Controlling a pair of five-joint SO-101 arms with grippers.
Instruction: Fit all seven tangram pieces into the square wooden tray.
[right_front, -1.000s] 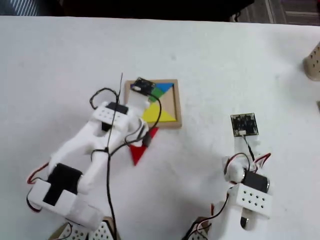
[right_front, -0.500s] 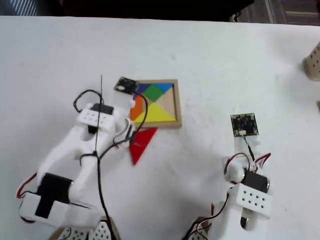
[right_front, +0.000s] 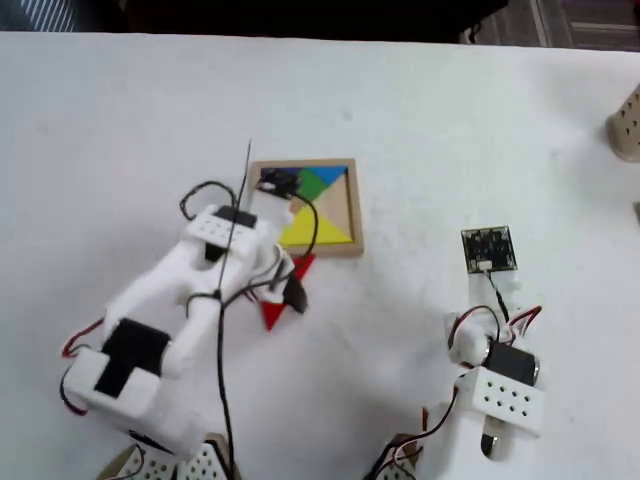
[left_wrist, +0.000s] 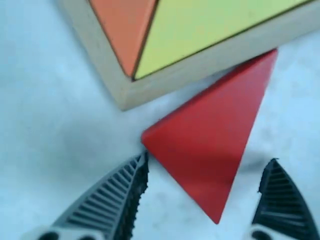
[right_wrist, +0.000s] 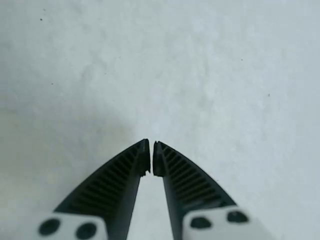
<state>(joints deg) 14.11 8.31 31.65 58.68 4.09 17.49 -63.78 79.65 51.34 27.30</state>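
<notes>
White left arm (right_front: 165, 290) and right arm (right_front: 503, 398) bear black motors (right_front: 125, 357), wires (right_front: 219, 340), ribbed jaws

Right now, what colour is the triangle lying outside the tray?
Red; the triangle shows best in the left wrist view.

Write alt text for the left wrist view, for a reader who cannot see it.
The open left gripper straddles a red triangle lying flat on the white table, just outside a corner of the wooden tray. An orange piece and a yellow piece sit side by side inside that corner.
</notes>
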